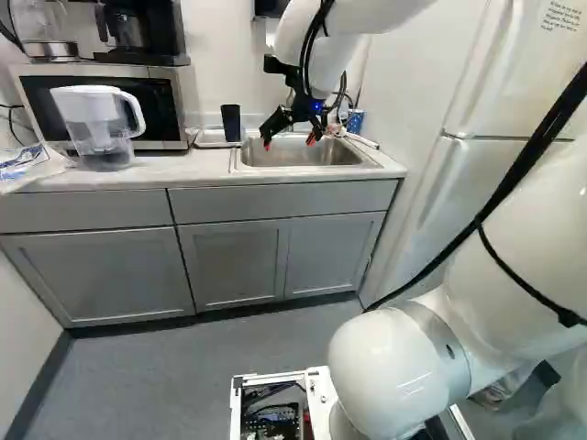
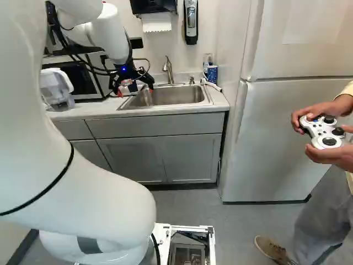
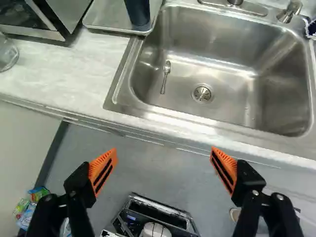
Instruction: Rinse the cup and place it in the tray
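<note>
Claw [image 3: 164,153]: open, empty, near the sink [image 3: 222,69] | Cup [image 3: 138,12]: upright in the tray [image 3: 109,16], beside the sink | Placing: looks done | Rinsing: no sign either way, cannot tell | Left: probably just backing away, unless the cup needs its rinse

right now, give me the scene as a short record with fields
cup: dark, standing on the tray
tray: on the counter, beside the sink
sink: spoon lying in it near the drain
faucet: behind the sink
pitcher: on the counter, in front of the microwave
jaws: wide apart, nothing held, sink ahead of them
task state: cup on tray; whether rinsed, cannot tell
</note>
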